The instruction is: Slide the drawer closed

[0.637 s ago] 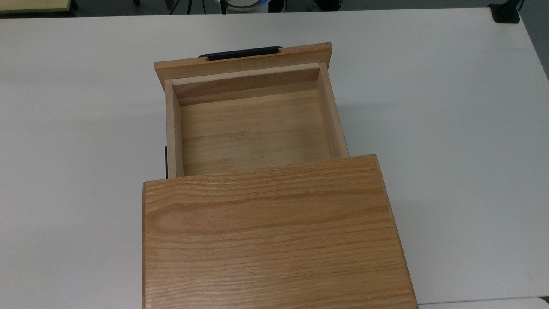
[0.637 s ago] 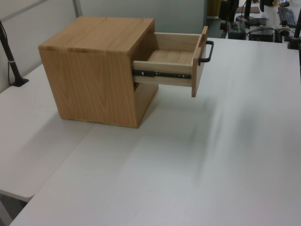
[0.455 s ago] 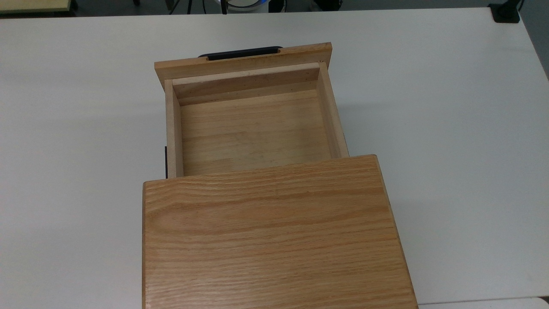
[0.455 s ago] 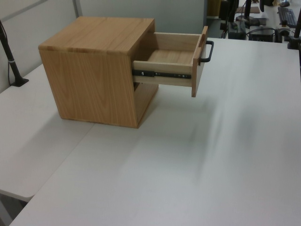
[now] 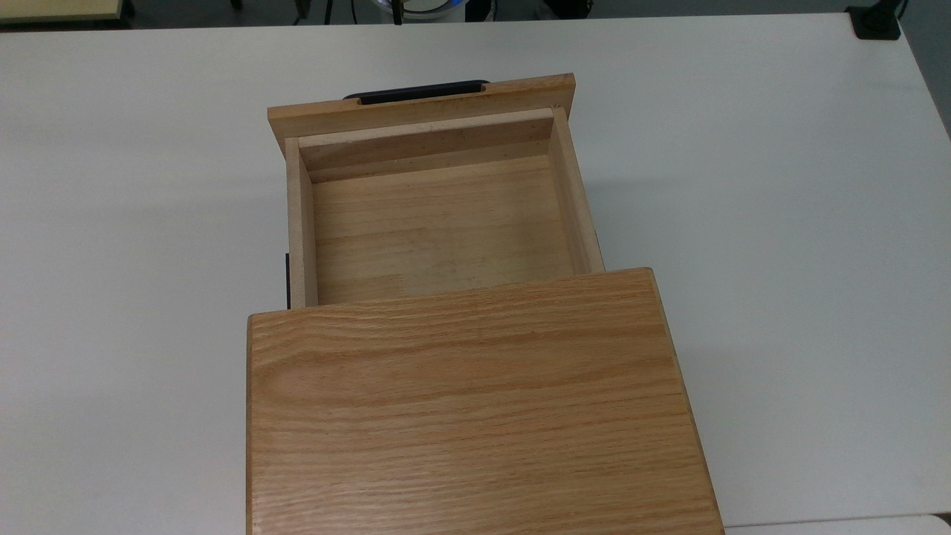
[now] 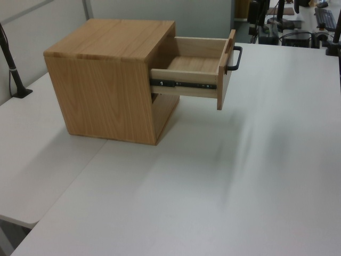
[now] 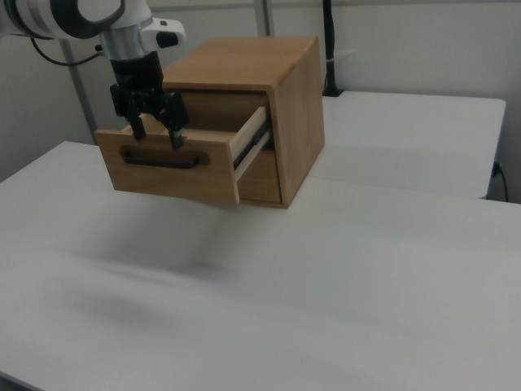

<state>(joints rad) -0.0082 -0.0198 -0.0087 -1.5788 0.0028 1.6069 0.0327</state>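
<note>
standing pulled out of the cabinet at upper centre of the top view, the drawer is open; gripper, fingers apart, hangs at the right view's upper left, before its front panel.

In the upper left of the right view, the arm is seen entering from the frame's left edge, its white and black segments bent so that the wrist is pointed straight down. The black gripper is carried below it, fingers directed downward and held apart, with a clear gap shown between the two fingertips.
</note>
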